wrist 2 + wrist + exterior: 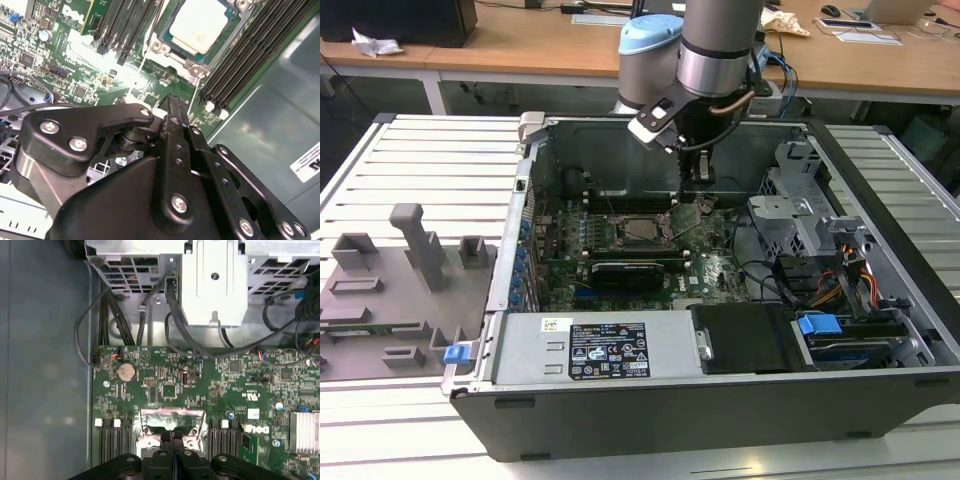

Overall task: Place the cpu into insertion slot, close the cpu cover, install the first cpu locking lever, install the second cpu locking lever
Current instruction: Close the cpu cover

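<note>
Now the end effector (172,435) hangs with its fingers pressed together, nothing visible between them, just beside the insertion slot (167,31) over the green motherboard (165,385) inside the open computer case (720,405). Seated in that slot lies the cpu (200,22), the cpu cover (176,59) standing open beside it.

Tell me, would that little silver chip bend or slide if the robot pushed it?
The cpu looks like a flat metal-topped square, so probably stiff. It sits inside the slot, so a push likely won't slide it. Its smooth top may be slippery.
</note>
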Controlling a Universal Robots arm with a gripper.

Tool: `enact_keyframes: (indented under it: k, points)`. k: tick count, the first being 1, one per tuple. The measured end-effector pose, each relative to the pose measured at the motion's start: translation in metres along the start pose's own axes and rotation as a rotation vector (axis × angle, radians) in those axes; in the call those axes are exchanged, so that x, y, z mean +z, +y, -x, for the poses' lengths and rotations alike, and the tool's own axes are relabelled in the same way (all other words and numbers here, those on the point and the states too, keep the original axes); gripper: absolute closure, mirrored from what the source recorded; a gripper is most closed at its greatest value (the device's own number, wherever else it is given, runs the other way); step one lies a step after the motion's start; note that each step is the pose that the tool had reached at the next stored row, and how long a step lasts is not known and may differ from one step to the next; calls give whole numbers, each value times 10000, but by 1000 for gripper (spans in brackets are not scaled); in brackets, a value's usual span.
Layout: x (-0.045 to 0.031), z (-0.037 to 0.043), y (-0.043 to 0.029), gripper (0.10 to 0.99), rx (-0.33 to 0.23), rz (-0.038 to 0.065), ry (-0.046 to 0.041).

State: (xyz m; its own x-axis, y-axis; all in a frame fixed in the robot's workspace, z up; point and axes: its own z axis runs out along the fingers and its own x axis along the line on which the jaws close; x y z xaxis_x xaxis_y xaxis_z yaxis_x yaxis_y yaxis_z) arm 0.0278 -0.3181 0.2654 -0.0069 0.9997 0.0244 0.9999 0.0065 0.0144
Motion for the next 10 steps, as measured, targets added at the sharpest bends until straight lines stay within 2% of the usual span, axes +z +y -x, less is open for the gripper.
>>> enact_keyframes:
  k: [10]
  points:
    - [2,2,180,980,5,-161,1]
